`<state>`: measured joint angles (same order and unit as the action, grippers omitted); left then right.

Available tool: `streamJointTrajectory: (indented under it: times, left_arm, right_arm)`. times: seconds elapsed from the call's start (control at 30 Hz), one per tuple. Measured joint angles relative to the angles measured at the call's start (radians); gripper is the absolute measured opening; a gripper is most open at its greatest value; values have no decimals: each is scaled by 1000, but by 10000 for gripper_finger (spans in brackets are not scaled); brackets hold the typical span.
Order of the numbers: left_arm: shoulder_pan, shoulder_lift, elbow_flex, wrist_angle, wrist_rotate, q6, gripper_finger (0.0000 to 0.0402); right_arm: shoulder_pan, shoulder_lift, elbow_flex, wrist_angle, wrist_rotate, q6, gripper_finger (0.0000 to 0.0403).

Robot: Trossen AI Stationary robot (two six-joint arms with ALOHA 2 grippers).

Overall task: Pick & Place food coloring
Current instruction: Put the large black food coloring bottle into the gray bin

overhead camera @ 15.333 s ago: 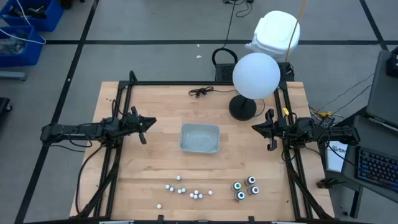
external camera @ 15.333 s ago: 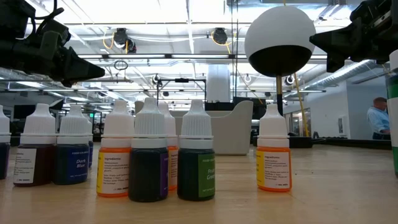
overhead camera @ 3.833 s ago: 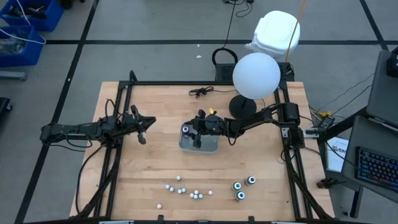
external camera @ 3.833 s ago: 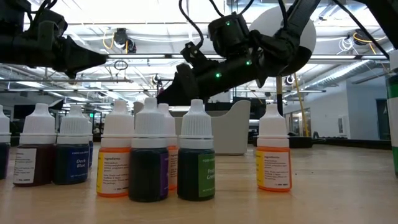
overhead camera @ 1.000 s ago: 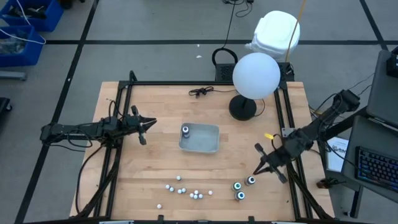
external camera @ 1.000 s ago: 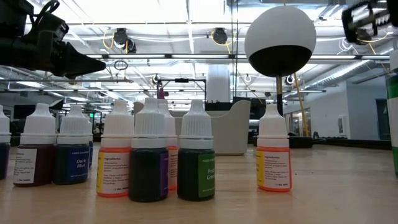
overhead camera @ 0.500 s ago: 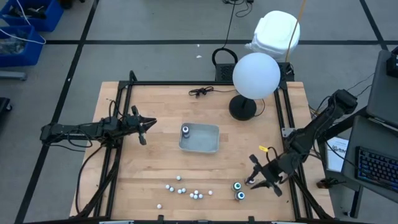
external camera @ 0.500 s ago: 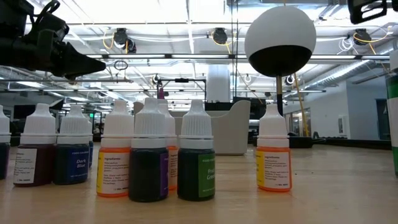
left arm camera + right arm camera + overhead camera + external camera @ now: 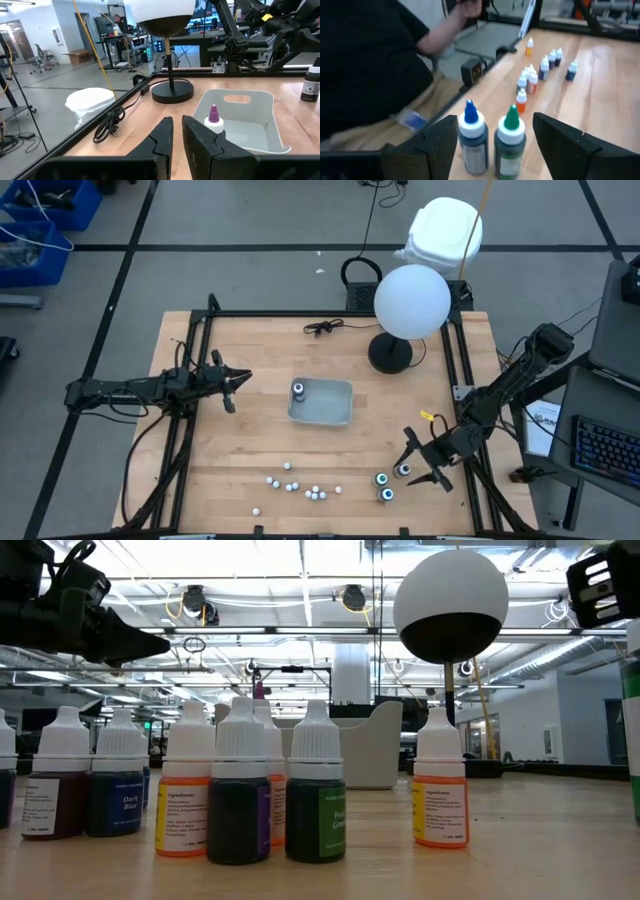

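Three dark food coloring bottles (image 9: 388,485) stand on their bases near the table's front right. My right gripper (image 9: 412,464) is open just behind them. In the right wrist view a blue-tipped bottle (image 9: 471,136) and a green-tipped bottle (image 9: 510,142) stand ahead of its spread fingers, touching neither. Another bottle (image 9: 298,390), purple-tipped (image 9: 213,118), stands in the grey tray (image 9: 330,408). Several tiny white-capped bottles (image 9: 300,485) stand near the front edge. My left gripper (image 9: 229,385) waits shut at the table's left.
A globe lamp (image 9: 411,300) on a black base (image 9: 390,352) stands at the far right, with a black cable (image 9: 322,327) near the far edge. A person in dark clothing (image 9: 365,65) shows beyond the table's front edge. Bare wood lies between the tray and the bottles.
My right gripper has moved down and toward the table's near edge, coming up behind the three dark bottles, and its fingers have opened wide. Those three have not moved, but a fourth bottle has gone from beside them into the grey tray.
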<state>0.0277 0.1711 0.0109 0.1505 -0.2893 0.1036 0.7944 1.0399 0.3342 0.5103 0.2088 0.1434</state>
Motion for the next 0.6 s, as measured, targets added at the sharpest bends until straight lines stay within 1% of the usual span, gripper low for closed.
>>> streamJointTrajectory:
  times: [0.23, 0.37, 0.6]
  left_arm:
    - [0, 0, 0, 1, 0, -1, 47]
    - [0, 0, 0, 2, 0, -2, 47]
    - [0, 0, 0, 1, 0, -4, 47]
  right_arm:
    - [7, 0, -83, 72, -1, 9, 238]
    - [6, 1, -132, 151, 2, -1, 238]
    - [6, 16, -143, 160, 5, -32, 237]
